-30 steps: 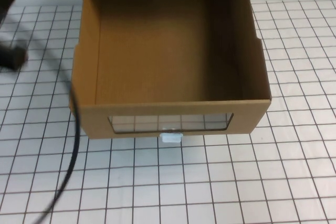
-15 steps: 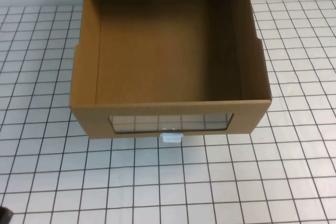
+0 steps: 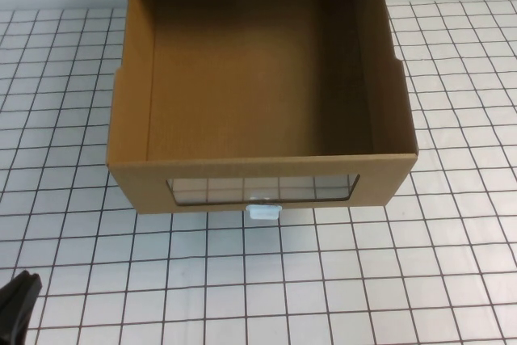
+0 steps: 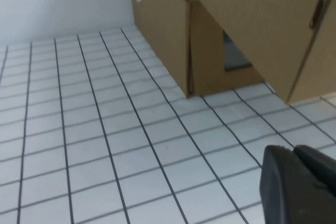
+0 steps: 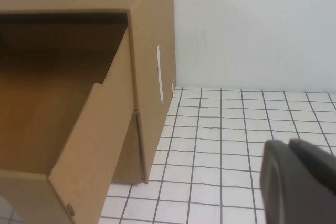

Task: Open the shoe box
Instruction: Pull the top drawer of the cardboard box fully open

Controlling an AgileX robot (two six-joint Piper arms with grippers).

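Brown corrugated cardboard makes up the drawer-style shoe box (image 3: pixel 133 185), which stands toward the far side of the white table with a black grid pattern (image 3: pixel 323 280), its back against a plain white wall (image 5: pixel 252 24). The box is open: its inner tray is slid out toward the robot from the outer cardboard sleeve (image 5: pixel 152 35), and the bare brown floor of the tray shows from above. The tray's front panel carries a wide clear plastic window (image 3: pixel 262 189), and a small white pull tab (image 3: pixel 262 212) sticks out just under the panel's lower edge at the middle. A narrow white strip of tape (image 5: pixel 160 74) runs upright on the sleeve's right side.

The left gripper (image 3: pixel 24 292) sits low at the near left corner of the table, well apart from the box; in its wrist view the dark fingers (image 4: pixel 293 153) are pressed together on nothing. The right gripper (image 5: pixel 289 145) is outside the high view; its wrist view places it above the table beside the box's right wall, apart from it, clenched and empty.
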